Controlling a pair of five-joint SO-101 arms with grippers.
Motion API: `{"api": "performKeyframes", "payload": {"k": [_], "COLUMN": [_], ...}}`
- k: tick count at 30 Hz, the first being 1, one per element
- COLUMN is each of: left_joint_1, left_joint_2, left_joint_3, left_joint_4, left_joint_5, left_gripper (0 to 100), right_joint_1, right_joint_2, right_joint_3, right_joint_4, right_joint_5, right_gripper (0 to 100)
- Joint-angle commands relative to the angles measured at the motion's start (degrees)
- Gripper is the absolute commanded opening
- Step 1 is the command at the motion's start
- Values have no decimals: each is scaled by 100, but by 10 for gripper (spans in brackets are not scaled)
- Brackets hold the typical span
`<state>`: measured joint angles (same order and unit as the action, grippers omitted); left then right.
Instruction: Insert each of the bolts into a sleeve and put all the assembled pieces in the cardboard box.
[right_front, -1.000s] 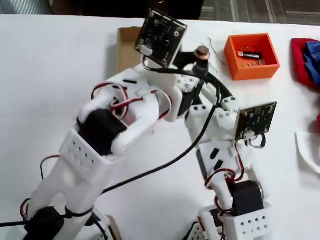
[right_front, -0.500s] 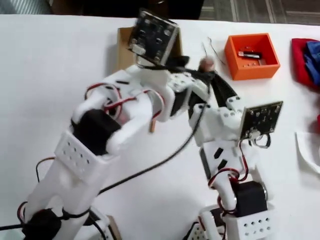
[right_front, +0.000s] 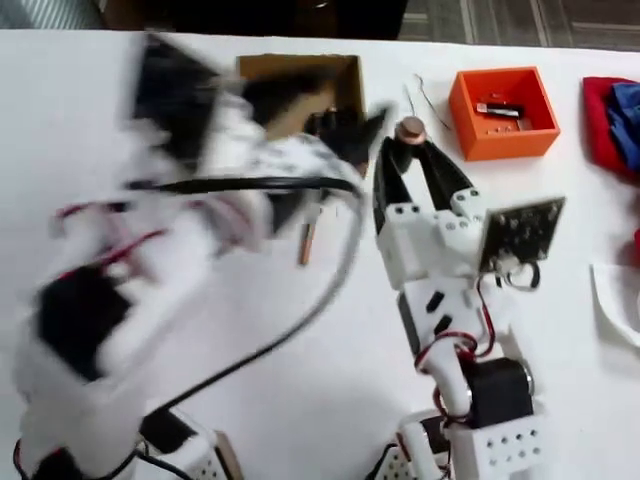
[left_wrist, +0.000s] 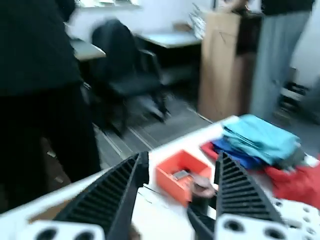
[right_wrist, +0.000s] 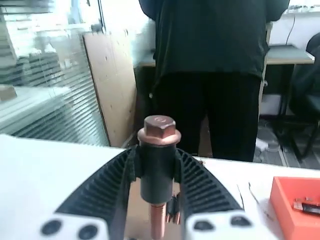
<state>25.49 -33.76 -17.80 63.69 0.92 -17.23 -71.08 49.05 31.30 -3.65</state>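
1. Right hand (right_wrist: 157, 162) — closed on the bolt (right_wrist: 159, 131), which sits in its black sleeve (right_wrist: 157, 175). The copper head stands clear of the fingertips, and the shank tip shows past the sleeve's other end.
2. The assembled piece's long axis stands upright, across the fingers, head up.
3. Cardboard box (right_front: 295, 65) — open. It lies to the left of the right hand and a little farther out, near but apart. We judge the coming move to be a carry leftward over the box wall, then a release.
4. Left hand (left_wrist: 182, 162): fingers wide, holding nothing. It sits just beside the box, nearer than the right hand, and we judge it may crowd that path.
5. Copper rod (right_front: 308, 240): flat on the surface between the arms, likely a bolt not yet sleeved.
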Motion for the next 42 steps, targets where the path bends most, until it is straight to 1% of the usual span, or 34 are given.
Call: {"api": "performKeyframes", "payload": {"k": [1,4,6,7,9,12,17,20,23,25,27,31,35,42], "left_joint_1": [-870,-1741,-2268,-2497,-2963,-3481,-3974,-4132,-4255,-4316,-4325,-4316,-4316,-4299], "left_joint_2": [-202,-193,-97,-35,70,211,220,264,264,264,273,273,281,281], "left_joint_3": [-488,-356,145,532,1402,2747,4602,5473,6299,6730,7073,7486,7829,8541], "left_joint_4": [396,1257,1785,1925,1934,1433,519,-114,-1020,-1591,-1952,-2338,-2778,-3569], "left_joint_5": [-598,-1029,-1081,-1081,-1090,-1081,-1073,-1073,-1073,-1073,-1073,-1099,-1108,-1108], "left_gripper": [229,229,229,229,229,229,233,233,230,230,230,230,230,230], "right_joint_1": [75,66,48,40,31,22,-31,-136,-251,-259,-286,-444,-514,-593], "right_joint_2": [637,1666,2466,2879,3767,5191,7688,9130,10457,11240,11899,12787,13138,13560], "right_joint_3": [-607,-1486,-2391,-2884,-3886,-5327,-7727,-9310,-10989,-11974,-12695,-13266,-13266,-13266], "right_joint_4": [31,409,813,1024,1402,1859,2510,2985,3415,3547,3547,3363,3029,2800], "right_joint_5": [0,0,0,0,0,-26,-44,-44,-44,-44,-44,-26,-35,-53], "right_gripper": [19,19,19,19,19,19,19,19,19,19,19,19,19,19]}}
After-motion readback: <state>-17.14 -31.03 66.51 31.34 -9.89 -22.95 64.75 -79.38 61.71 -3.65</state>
